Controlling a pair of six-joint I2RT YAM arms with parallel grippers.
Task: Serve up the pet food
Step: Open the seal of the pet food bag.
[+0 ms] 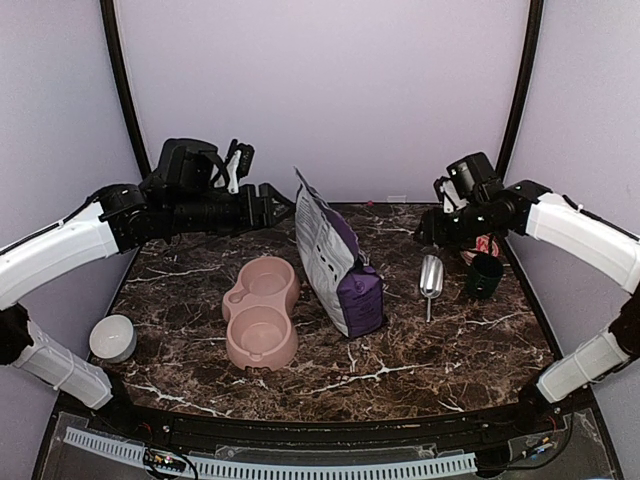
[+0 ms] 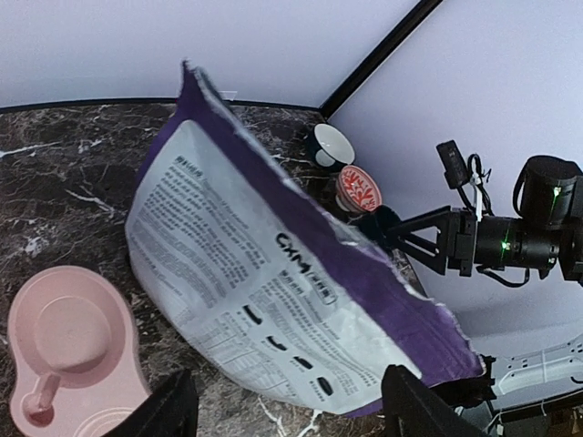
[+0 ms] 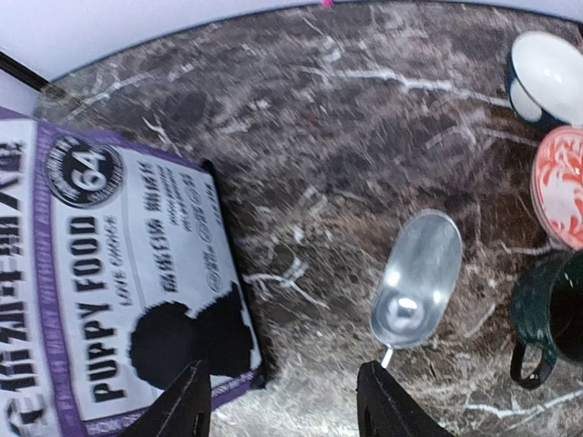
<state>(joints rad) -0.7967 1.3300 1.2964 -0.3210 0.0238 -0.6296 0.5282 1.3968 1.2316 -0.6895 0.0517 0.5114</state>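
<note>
One dark marbled worktop (image 1: 450, 350) carries everything. Largest on it is the purple-and-white bag (image 1: 335, 255), standing upright near the middle with a ragged top edge. The pet food is out of sight, and the bag's inside cannot be seen. Just left of the bag lies the pink double bowl (image 1: 232, 318). The left tool (image 2: 290, 378) hovers beside the bag's upper part, fingers spread wide, holding nothing. The right tool (image 3: 282, 373) hangs near the metal scoop (image 1: 431, 275), fingers apart and empty. Right of the scoop stands a dark green mug (image 1: 484, 276). A small white bowl (image 1: 112, 338) sits at the near left corner.
</note>
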